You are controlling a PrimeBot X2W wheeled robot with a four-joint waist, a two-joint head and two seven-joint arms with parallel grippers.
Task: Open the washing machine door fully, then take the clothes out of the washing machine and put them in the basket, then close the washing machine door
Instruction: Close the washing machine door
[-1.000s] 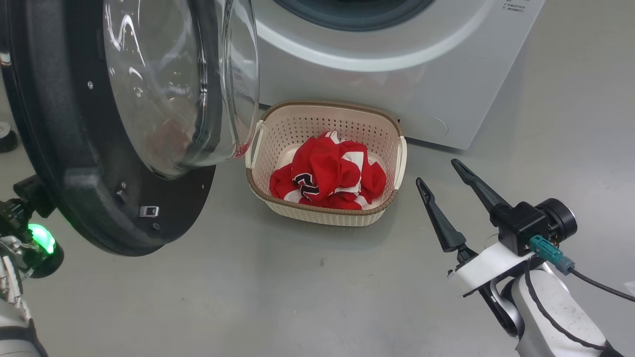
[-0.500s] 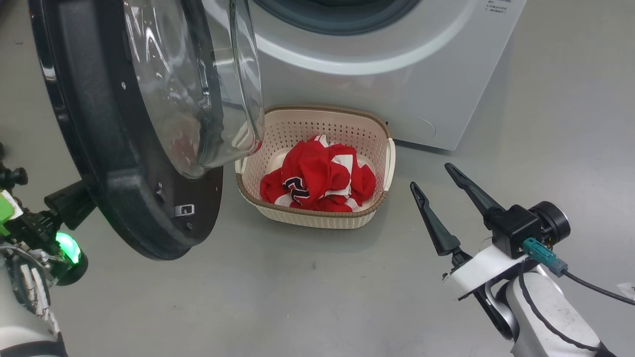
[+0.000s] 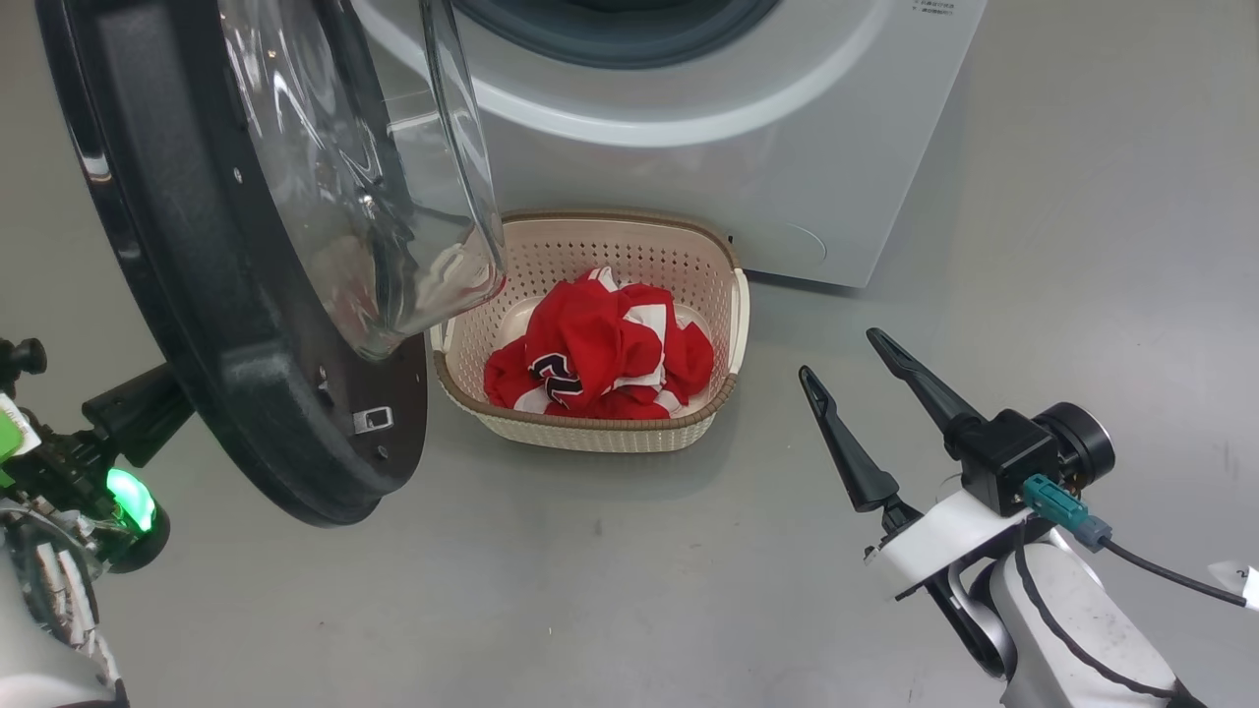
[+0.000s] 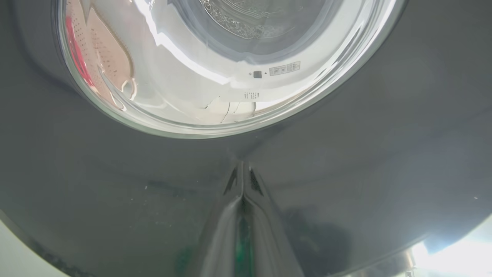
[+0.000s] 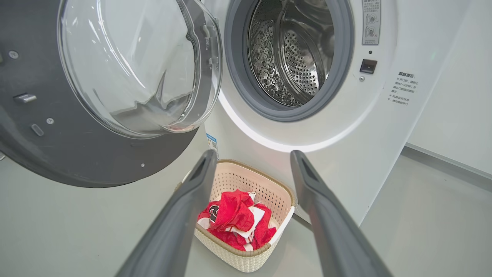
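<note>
The washing machine door (image 3: pixel 197 374) has swung further across the basket (image 3: pixel 590 438) (left pincer (image 4: pixel 243 198) pressed to its black rim).

Drum mouth (image 5: pixel 292 57) unblocked; door (image 3: pixel 197 295) overhangs basket (image 3: pixel 590 433) rim, not touching.

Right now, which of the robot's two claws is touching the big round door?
The left gripper: shut, its tips against the black rim of the washing machine door. The right gripper hangs open over the floor near the basket.
</note>
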